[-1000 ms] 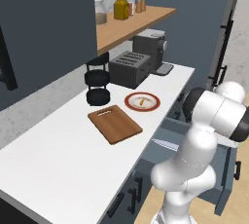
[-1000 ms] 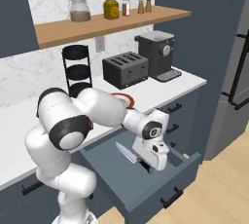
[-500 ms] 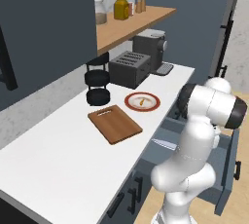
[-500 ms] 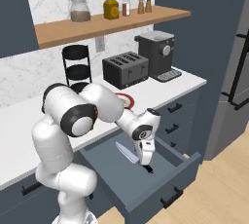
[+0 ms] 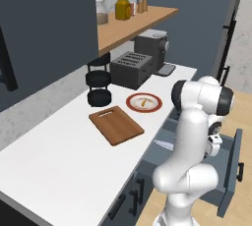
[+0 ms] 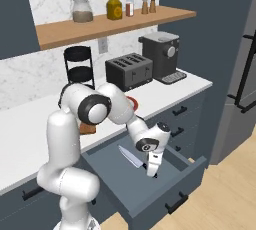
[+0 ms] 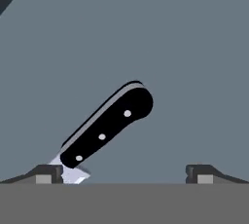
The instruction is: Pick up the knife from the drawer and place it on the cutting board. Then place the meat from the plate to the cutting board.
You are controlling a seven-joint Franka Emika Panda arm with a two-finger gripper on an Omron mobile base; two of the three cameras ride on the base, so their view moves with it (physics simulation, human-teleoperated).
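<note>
Inside the pulled-out drawer (image 6: 150, 189), the end effector (image 6: 152, 170) has turned beside the knife (image 6: 131, 156), staying about as low as before, so the grasp looks imminent. Its fingers stand spread wide, holding nothing; the black handle lies between them, nearer one fingertip (image 7: 44, 173). Cutting board (image 5: 116, 125) bare on the worktop (image 5: 54, 161) behind the drawer.

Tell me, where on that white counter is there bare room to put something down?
The near end of the counter, this side of the cutting board, is bare. Past the board it crowds: plate, toaster, black rack, coffee machine.
</note>
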